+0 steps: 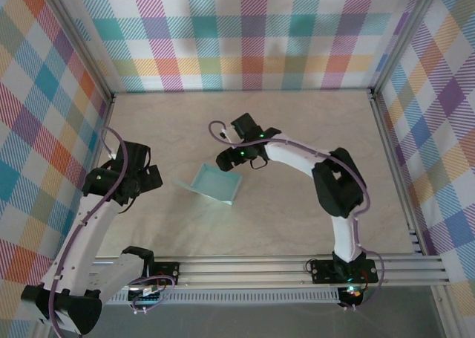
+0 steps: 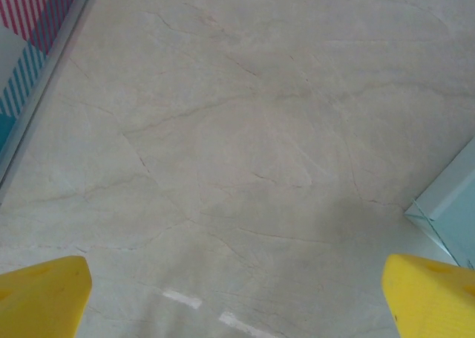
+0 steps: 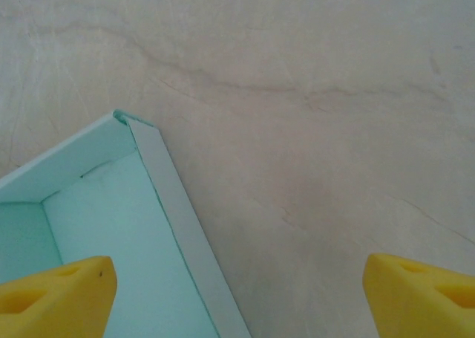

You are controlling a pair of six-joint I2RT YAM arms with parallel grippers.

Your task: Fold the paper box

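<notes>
Now mint paper box (image 1: 213,184), partly folded shallow tray, front flap sticking out to the left, on table (image 1: 297,130)

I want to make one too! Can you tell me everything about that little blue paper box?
The paper box is pale mint-blue thin card, only partly folded into a shallow open tray, with a loose flap sticking out at the front left. One corner, seen close, has a folded-over rim. It sits at an angle on the pale table between the arms. Nothing but the table visibly touches it; the right gripper hangs over that corner, jaws open.
</notes>
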